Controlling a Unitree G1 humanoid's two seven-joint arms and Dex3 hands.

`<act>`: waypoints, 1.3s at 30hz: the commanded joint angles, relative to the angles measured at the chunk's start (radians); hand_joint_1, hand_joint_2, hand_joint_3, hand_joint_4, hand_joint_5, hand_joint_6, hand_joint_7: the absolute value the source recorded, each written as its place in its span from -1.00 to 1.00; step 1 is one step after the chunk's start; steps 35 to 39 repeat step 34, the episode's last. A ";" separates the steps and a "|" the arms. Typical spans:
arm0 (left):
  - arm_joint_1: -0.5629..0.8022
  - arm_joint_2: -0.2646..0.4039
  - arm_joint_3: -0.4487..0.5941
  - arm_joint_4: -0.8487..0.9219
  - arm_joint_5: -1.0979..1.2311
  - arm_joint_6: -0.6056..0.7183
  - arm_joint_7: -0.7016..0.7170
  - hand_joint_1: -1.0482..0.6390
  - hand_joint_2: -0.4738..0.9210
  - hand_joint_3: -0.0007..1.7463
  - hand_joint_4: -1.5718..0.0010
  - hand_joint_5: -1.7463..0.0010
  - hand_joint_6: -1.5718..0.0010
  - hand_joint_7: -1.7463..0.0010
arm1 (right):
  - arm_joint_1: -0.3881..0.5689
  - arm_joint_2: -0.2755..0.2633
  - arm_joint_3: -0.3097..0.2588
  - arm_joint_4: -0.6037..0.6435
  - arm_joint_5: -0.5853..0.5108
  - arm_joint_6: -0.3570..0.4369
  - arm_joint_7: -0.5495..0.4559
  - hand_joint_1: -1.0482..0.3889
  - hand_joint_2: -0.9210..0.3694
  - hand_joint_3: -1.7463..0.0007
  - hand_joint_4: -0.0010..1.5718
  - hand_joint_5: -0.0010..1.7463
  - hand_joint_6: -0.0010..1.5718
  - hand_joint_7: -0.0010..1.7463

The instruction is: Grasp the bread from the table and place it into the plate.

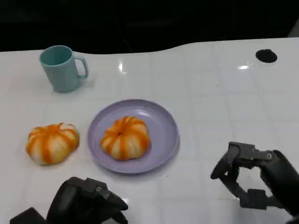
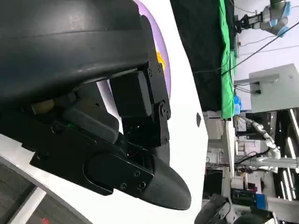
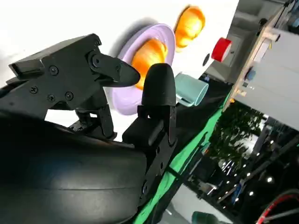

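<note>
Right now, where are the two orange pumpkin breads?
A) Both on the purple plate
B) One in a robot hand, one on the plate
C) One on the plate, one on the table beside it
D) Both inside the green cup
C: one bread sits on the purple plate, and the other bread lies on the white table beside it, apart from both hands.

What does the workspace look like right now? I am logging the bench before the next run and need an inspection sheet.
Surface: white table, glare spots, a black round hole near its far right corner.
Job's things: purple plate holding one orange-striped bread; a second bread on the table to the plate's left.
Clutter: teal mug, upright, far left.
Hands: left hand and right hand both empty, the left shut, the right nearly closed.
Cables: nothing seen on the table.
Surroundings: green cloth and lab equipment beyond the table.
</note>
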 commanded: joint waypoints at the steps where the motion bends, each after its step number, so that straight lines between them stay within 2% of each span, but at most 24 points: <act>1: -0.002 0.020 0.005 0.003 0.004 -0.008 0.003 -1.00 0.98 -1.00 -0.82 0.22 -1.00 0.74 | 0.015 0.029 -0.019 0.032 -0.017 -0.027 -0.034 0.28 -0.58 -0.01 -0.08 1.00 -0.23 0.63; 7: -0.003 0.022 0.003 0.009 0.019 -0.020 0.009 -1.00 0.99 -0.99 -0.82 0.22 -1.00 0.74 | 0.003 0.055 -0.020 0.083 -0.041 -0.047 -0.055 0.26 -0.58 -0.04 -0.08 1.00 -0.27 0.69; 14: -0.001 0.018 0.005 0.008 0.019 -0.026 0.007 -1.00 0.99 -0.99 -0.82 0.22 -1.00 0.74 | 0.007 0.053 -0.024 0.101 -0.054 -0.083 -0.056 0.25 -0.50 -0.15 -0.06 1.00 -0.27 0.69; 23: -0.005 0.018 0.007 0.014 0.010 -0.025 0.000 -1.00 0.99 -1.00 -0.81 0.22 -0.99 0.74 | 0.003 0.059 -0.026 0.126 -0.056 -0.134 -0.062 0.23 -0.49 -0.14 -0.02 1.00 -0.24 0.65; 39: 0.002 0.021 0.009 0.005 0.007 -0.019 0.000 -1.00 0.99 -1.00 -0.81 0.22 -1.00 0.74 | -0.001 0.057 -0.025 0.136 -0.057 -0.146 -0.056 0.22 -0.47 -0.16 -0.02 1.00 -0.22 0.61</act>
